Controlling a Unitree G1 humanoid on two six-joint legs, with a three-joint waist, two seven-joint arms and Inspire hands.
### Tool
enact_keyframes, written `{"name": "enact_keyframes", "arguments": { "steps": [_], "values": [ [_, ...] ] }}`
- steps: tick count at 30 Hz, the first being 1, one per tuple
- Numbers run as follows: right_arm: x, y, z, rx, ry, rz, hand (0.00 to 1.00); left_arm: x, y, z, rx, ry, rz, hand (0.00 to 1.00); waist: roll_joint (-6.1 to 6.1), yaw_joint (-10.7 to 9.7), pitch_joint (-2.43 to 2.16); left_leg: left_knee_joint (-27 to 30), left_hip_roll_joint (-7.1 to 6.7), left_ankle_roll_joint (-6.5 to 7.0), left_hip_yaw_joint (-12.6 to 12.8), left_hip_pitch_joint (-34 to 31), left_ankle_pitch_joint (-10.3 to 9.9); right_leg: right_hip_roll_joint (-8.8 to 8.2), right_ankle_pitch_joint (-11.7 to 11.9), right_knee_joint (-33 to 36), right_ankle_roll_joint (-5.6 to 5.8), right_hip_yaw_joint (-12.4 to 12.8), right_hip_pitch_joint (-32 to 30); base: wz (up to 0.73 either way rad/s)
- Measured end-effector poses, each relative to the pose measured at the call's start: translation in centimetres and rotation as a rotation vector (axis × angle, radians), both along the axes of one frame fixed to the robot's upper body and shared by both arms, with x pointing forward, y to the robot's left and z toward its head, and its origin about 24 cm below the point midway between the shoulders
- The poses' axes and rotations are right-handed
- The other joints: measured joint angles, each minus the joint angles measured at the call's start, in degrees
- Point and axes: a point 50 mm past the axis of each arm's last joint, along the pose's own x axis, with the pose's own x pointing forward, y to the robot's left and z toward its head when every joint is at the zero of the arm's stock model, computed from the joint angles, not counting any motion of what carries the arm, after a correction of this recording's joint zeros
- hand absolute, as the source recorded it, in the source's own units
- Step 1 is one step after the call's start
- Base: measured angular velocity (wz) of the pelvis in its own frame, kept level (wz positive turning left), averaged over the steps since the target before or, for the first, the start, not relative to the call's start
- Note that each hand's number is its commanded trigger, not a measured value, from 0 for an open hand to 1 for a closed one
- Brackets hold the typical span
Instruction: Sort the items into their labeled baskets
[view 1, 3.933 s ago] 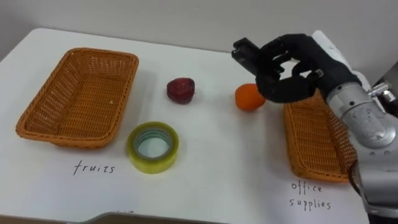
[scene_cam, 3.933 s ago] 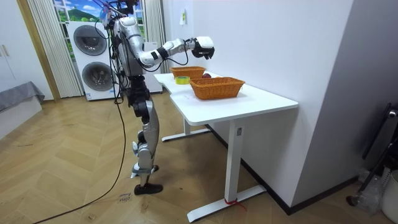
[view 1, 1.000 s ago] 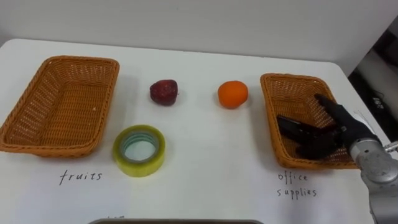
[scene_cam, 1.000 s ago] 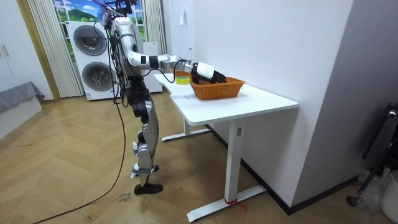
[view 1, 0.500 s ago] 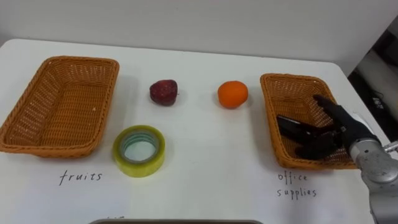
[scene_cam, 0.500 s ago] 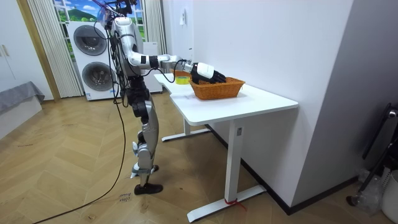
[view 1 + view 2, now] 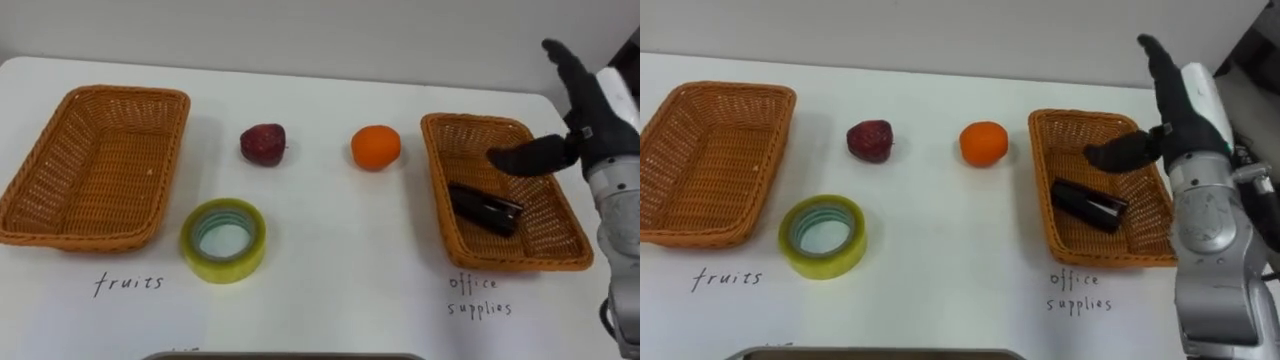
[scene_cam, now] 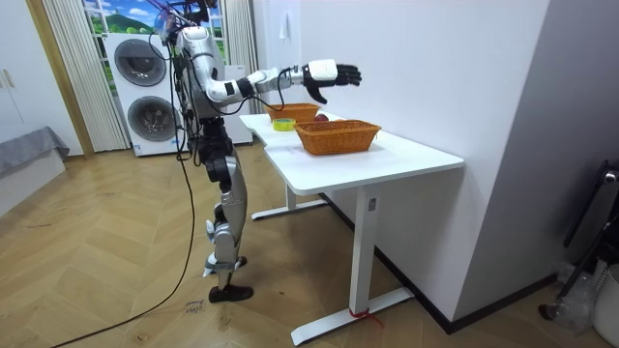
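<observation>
Fingers point(image 7: 562, 62) spread, right hand point(image 7: 592, 125) has lifted from right basket point(image 7: 441, 215), leaving dark object point(image 7: 485, 208) inside.

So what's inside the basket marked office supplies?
One dark oblong object lies on the floor of the office supplies basket; nothing else shows inside. The open right hand hangs above the far right rim and covers a bit of it.

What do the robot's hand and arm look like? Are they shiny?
The right hand has black fingers and a white cover on its back, a bit like a glove. Below it, the forearm is smooth, rounded, silvery-grey metal, and yes, it looks a little shiny.
</observation>
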Motion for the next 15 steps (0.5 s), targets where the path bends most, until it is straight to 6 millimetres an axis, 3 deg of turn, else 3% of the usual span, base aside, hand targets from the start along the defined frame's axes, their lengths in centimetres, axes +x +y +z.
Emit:
{"name": "enact_keyframes", "arguments": {
  "steps": [5, 10, 15],
  "values": [
    [-0.3, 0.6, 1.2, -0.003, -0.055, 0.022, 0.00, -0.6, -0.2, -0.2, -0.009, 0.019, 0.016, 0.00, 0.17, 0.1, 0.06, -0.6, 0.05, 0.00, 0.1, 0.9, 0.0, 0.10, 0.0, -0.1, 0.01, 0.3, 0.4, -0.03],
    [-0.7, 1.7, 3.7, -0.005, -0.167, 0.070, 0.00, -0.8, -0.3, -0.3, -0.015, 0.037, 0.015, 0.00, 0.34, 0.1, 0.07, -0.7, 0.10, -0.01, 0.6, 1.1, 0.0, 0.12, 0.0, -0.1, 0.01, 0.3, 0.5, -0.02],
    [-0.6, 2.4, 4.4, 0.017, -0.202, 0.106, 0.00, -0.7, -0.4, -0.4, -0.029, 0.048, 0.006, 0.00, 0.32, 1.2, 0.08, -0.8, 0.10, -0.01, 0.5, 1.0, 0.0, 0.15, 0.0, 0.0, 0.01, 0.4, 0.5, -0.01]
  ]
}}
